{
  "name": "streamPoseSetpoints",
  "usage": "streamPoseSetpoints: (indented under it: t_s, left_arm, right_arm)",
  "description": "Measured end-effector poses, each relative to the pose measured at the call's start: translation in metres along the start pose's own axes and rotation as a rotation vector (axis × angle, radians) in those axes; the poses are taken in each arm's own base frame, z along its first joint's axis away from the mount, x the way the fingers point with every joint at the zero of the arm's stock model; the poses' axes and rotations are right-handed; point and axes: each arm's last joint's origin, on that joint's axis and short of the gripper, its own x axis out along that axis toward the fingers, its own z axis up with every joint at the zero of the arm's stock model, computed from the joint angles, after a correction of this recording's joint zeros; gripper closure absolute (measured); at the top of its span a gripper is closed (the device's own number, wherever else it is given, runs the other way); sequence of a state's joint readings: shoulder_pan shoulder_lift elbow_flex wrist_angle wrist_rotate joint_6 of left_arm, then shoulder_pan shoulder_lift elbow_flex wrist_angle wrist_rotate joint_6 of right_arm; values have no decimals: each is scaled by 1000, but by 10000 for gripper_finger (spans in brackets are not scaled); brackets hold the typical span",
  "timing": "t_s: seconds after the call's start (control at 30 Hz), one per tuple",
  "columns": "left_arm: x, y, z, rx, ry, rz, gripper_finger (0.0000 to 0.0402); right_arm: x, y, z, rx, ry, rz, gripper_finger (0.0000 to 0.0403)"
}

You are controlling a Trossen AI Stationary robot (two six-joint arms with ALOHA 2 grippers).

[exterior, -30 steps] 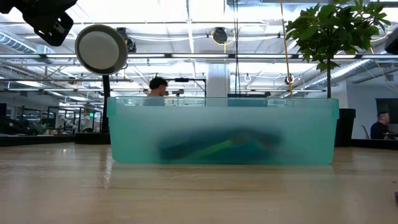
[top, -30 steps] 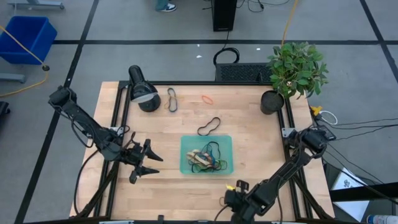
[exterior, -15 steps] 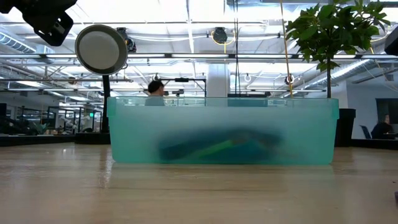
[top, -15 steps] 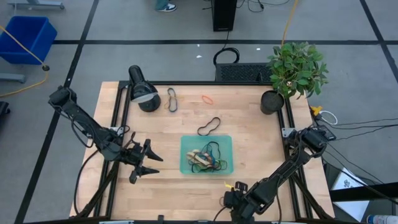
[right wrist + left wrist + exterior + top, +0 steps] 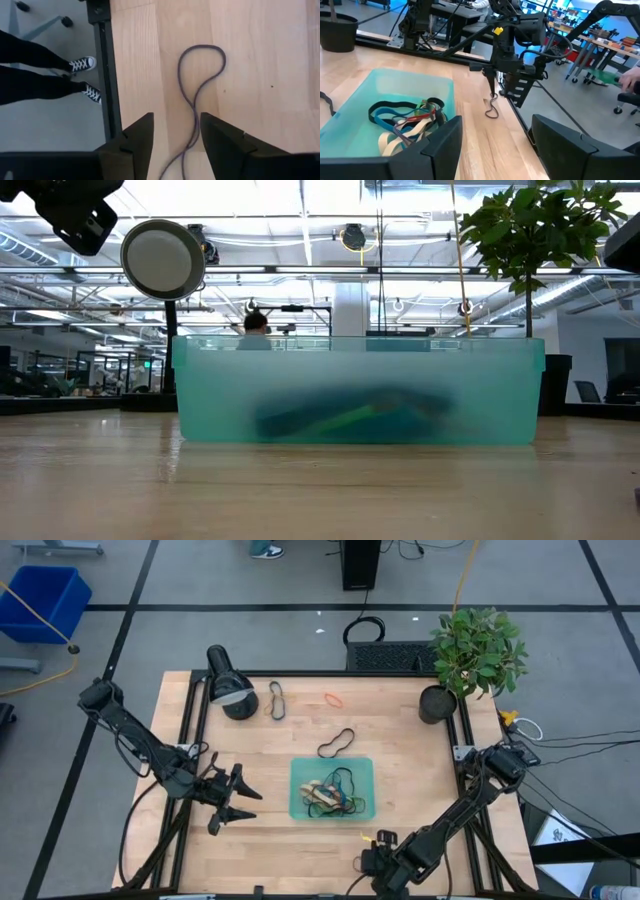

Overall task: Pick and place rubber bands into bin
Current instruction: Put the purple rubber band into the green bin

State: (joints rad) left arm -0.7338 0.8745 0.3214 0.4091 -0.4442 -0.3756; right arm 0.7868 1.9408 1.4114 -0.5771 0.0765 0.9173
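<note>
The teal bin (image 5: pixel 296 766) stands at the table's middle with several rubber bands (image 5: pixel 335 796) heaped in it, also in the left wrist view (image 5: pixel 405 117). Loose bands lie beyond it: a black one (image 5: pixel 336 742), an orange one (image 5: pixel 333 699) and a dark one (image 5: pixel 277 700). My right gripper (image 5: pixel 177 145) points down, open, at the table's near edge. A thin dark band (image 5: pixel 200 85) lies flat on the wood and runs between its fingers with a gap on each side. My left gripper (image 5: pixel 252 805) waits open, left of the bin.
A black lamp (image 5: pixel 228 685) stands at the far left and a potted plant (image 5: pixel 470 655) at the far right corner. The table's black frame rail (image 5: pixel 106 75) runs close beside the right gripper. A person's legs (image 5: pixel 45 75) stand on the floor past that edge.
</note>
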Motion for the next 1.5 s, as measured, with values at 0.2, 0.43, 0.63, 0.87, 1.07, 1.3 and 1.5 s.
streamPoseSetpoints:
  t_s: [0.2,0.43,0.63,0.87,1.07,1.3,1.5]
  left_arm:
    - [0,0,0,1,3,1,156]
    - [0,0,0,0,2,1,156]
    - [0,0,0,-3,2,1,156]
    - [0,1,-2,-19,23,11,156]
    - [0,2,-4,-34,35,17,156]
    - [0,2,-4,-32,38,18,156]
    - [0,2,-4,-32,38,19,156]
  right_arm:
    - [11,-9,-8,-22,13,-15,257]
    - [20,-20,-17,-18,35,-45,257]
    - [27,-24,-21,-16,8,-12,261]
    - [32,-31,-27,3,23,-18,283]
    - [35,-29,-29,-62,24,32,313]
    - [36,-25,-28,-94,18,79,334]
    - [47,-28,-32,-103,61,58,356]
